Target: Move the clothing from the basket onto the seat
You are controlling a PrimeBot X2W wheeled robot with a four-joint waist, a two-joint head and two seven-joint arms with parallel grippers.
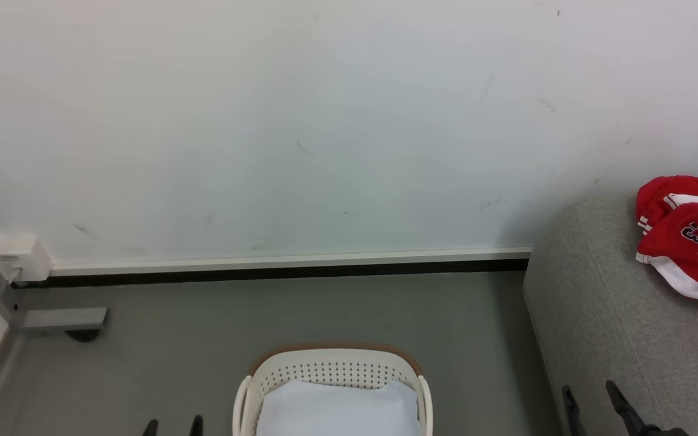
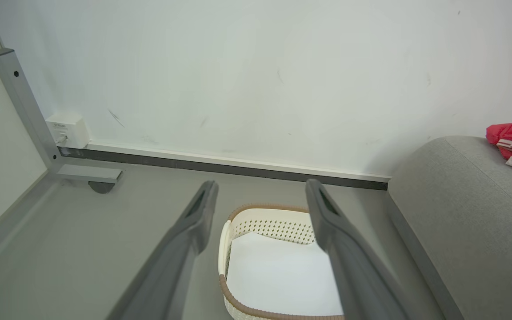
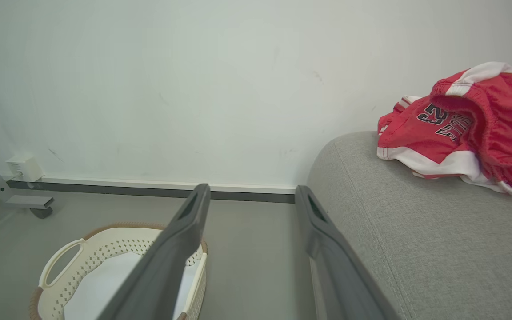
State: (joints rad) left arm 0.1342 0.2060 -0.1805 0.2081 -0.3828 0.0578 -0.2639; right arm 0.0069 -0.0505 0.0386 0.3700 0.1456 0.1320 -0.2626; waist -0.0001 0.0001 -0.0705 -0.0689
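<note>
Head view: left tool (image 1: 173, 425) near the basket (image 1: 331, 352), right tool (image 1: 590, 390) at the seat (image 1: 597, 303) edge, both low, spread, empty.

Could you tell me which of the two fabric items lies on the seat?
The red clothing with white trim, crumpled on the grey seat; the pale sheet lies flat in the basket.

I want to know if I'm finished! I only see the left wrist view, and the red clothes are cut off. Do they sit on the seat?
Observer: Yes. The right wrist view shows the clothing bunched in a heap on top of the seat.
Operator: Any writing on it?
Observer: Dark letters and numbers on the red cloth.
Operator: Where's my other gripper?
Observer: The right gripper is open and empty, low beside the seat.
</note>
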